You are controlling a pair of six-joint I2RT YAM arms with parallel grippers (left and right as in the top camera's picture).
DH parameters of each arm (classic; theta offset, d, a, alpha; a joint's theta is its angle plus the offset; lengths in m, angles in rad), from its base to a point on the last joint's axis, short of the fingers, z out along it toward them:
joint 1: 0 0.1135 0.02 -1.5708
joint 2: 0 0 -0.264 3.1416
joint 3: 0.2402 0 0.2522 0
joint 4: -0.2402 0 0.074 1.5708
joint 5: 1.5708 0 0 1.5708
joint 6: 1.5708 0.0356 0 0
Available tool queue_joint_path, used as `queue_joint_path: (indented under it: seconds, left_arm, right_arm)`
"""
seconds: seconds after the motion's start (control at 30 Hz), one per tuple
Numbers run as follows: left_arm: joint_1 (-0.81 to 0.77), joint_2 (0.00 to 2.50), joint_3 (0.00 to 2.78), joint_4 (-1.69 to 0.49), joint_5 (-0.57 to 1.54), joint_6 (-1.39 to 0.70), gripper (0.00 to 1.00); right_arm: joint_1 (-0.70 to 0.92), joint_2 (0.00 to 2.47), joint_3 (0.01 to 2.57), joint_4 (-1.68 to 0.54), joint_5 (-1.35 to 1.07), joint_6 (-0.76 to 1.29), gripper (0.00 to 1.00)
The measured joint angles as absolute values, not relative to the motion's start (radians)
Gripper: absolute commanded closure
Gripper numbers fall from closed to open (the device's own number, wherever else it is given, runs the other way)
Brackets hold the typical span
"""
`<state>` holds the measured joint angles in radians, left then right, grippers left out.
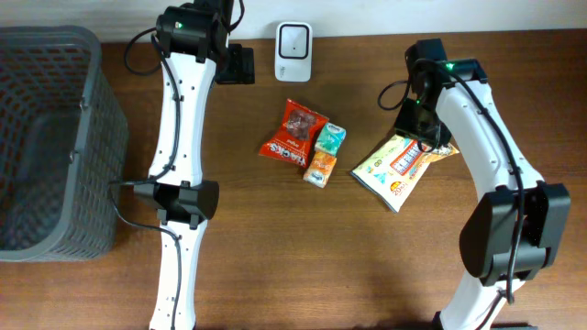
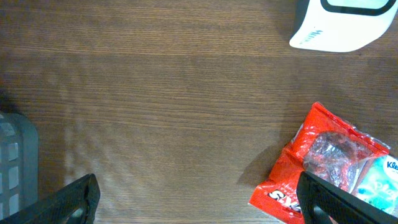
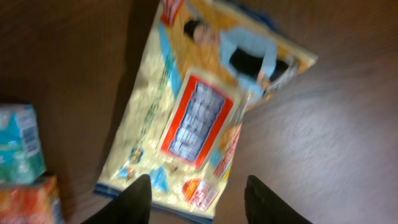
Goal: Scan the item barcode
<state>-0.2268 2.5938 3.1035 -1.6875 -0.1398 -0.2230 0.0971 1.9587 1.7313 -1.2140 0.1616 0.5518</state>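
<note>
My right fingers (image 3: 134, 202) hung partly spread over the glossy yellow snack bag (image 3: 199, 118), gripping nothing that I could see. The bag lay flat on the brown wooden counter (image 1: 275, 247), on the right side, a little apart from the small teal packet (image 1: 330, 137) and the red foil packet (image 1: 293, 133) to its left. My left fingers (image 2: 71, 202) stood wide and empty at the far side, near the white box-shaped scanner (image 1: 293, 39).

The view from my right wrist was blurred, so I could not find the barcode. The main danger, as I judged it, was a poor pinch. The film looked slick and limp, and a bite on one edge alone could let the bag slide out. It could also fold and hide the code from the scanner. Carried low, the sagging bag might sweep the two packets on its way across.
</note>
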Motion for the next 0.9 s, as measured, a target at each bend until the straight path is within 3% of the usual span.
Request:
queue_joint_path:
  seconds: [0.03,0.43,0.6,0.77,0.83,0.9]
  left_arm:
    - [-0.227,2.594,3.103,-1.687,-0.140,-0.223,0.01]
    - [-0.227,2.594,3.103,-1.687,-0.140,-0.223,0.01]
    - [-0.227,2.594,3.103,-1.687,-0.140,-0.223,0.01]
    - [-0.227,2.594,3.103,-1.687,-0.140,-0.223,0.01]
    - [-0.227,2.594,3.103,-1.688,-0.140,-0.223,0.01]
    - [-0.227,2.594,3.103,-1.687,-0.140,-0.223,0.01]
  right_arm:
    - [0.097,1.959,1.719,-1.184,0.187,0.552,0.82]
    - [0.086,1.951,1.276,-0.665,0.334,0.550,0.82]
    - [0.084,1.938,1.271,-0.789,0.351,0.550,0.80]
    - [0.081,1.936,1.481,-1.119,0.341,0.540,0.57]
    - [0.081,1.934,1.589,-1.214,0.309,0.481,0.34]
    - [0.081,1.925,1.630,-1.245,0.216,0.355,0.29]
